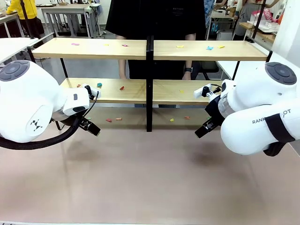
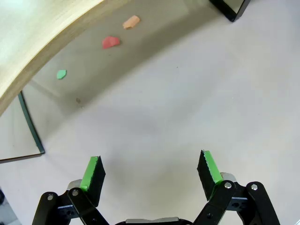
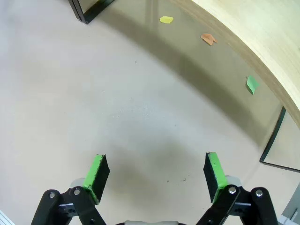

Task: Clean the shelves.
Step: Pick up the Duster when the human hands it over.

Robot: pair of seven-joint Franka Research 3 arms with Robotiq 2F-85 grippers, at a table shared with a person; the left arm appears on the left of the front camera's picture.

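Left gripper [image 2: 151, 169], jaws spread and empty, hovers over the pale table [image 1: 150, 178]. The shelves [image 1: 93, 48], dotted with coloured scraps [image 1: 121, 87], stand along the table's far side. Right gripper [image 3: 154, 171] hangs beside them, jaws equally spread.

Arms: left arm [image 1: 28, 103] and right arm [image 1: 262, 112] were white, rounded, grey-capped.
Cable: thick black cable [image 1: 42, 142].
Grippers: left gripper [image 2: 150, 171] and right gripper [image 3: 154, 173] had black linkages, silver screws, green pads [image 2: 91, 171].
Person: person [image 1: 154, 18] wore black.
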